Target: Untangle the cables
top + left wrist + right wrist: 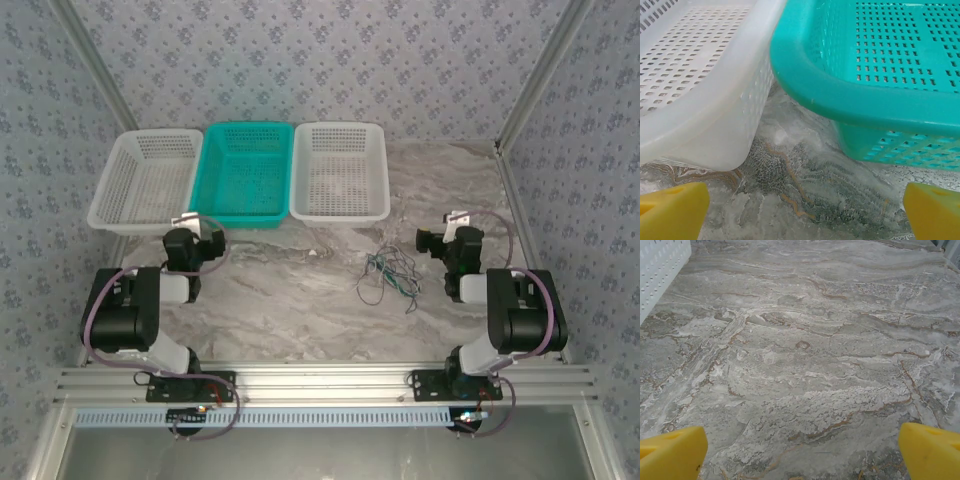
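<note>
The cables (388, 272), thin green and dark wires in a loose tangle, lie on the marble table right of centre. My right gripper (452, 236) stands just right of the tangle, apart from it, and is open. In the right wrist view its yellow fingertips (670, 452) sit wide apart over bare marble, nothing between them (802, 452). My left gripper (196, 228) is open too, close to the front of the baskets. Bare marble lies between its yellow fingertips (672, 210), spread wide in the left wrist view (805, 215).
Three baskets stand in a row at the back: a white basket (118, 160), a teal basket (245, 127) and another white basket (340, 127). The left white basket (715, 105) and teal basket (840, 95) loom near my left wrist. A white basket corner (660, 270) is far left of the right wrist.
</note>
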`<state>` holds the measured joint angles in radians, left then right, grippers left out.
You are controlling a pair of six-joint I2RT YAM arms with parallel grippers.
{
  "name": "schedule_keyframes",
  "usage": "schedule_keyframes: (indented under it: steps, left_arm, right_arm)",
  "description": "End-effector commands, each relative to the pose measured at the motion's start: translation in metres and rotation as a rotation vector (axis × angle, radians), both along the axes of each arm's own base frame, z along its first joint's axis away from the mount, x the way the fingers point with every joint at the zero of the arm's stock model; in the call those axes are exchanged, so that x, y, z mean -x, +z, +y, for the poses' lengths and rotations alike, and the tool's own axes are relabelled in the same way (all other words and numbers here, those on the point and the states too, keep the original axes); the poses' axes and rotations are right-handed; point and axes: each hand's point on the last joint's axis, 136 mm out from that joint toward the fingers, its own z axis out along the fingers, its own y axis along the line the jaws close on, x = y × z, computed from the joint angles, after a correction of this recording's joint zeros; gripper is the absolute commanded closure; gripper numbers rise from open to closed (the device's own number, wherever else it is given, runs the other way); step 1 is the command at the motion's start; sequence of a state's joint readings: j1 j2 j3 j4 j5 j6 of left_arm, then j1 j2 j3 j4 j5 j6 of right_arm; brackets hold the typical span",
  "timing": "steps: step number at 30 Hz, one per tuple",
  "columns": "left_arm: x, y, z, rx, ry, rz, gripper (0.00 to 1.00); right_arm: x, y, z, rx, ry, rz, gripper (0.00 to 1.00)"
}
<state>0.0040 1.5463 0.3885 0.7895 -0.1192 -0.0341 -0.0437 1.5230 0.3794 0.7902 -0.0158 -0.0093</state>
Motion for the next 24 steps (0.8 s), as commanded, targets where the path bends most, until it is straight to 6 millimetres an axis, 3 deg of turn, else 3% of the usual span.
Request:
schedule_keyframes:
  steps: [1, 18, 22, 24]
  left_arm:
    - [-0.01, 0.019, -0.003, 0.003, -0.015, -0.063, 0.01]
    - [-0.01, 0.019, -0.003, 0.002, -0.014, -0.063, 0.0]
    - [-0.01, 0.019, -0.003, 0.002, -0.016, -0.064, 0.01]
    - [-0.01, 0.019, -0.003, 0.003, -0.016, -0.063, 0.0]
  right_arm:
    - [-0.005, 0.007, 0.0, 0.016, 0.008, -0.021, 0.0]
    - [-0.005, 0.007, 0.0, 0.002, 0.014, -0.015, 0.0]
    - [-0.006, 0.033, -0.001, 0.017, -0.014, 0.024, 0.0]
    - [-0.001, 0.051, -0.016, -0.06, -0.155, 0.122, 0.0]
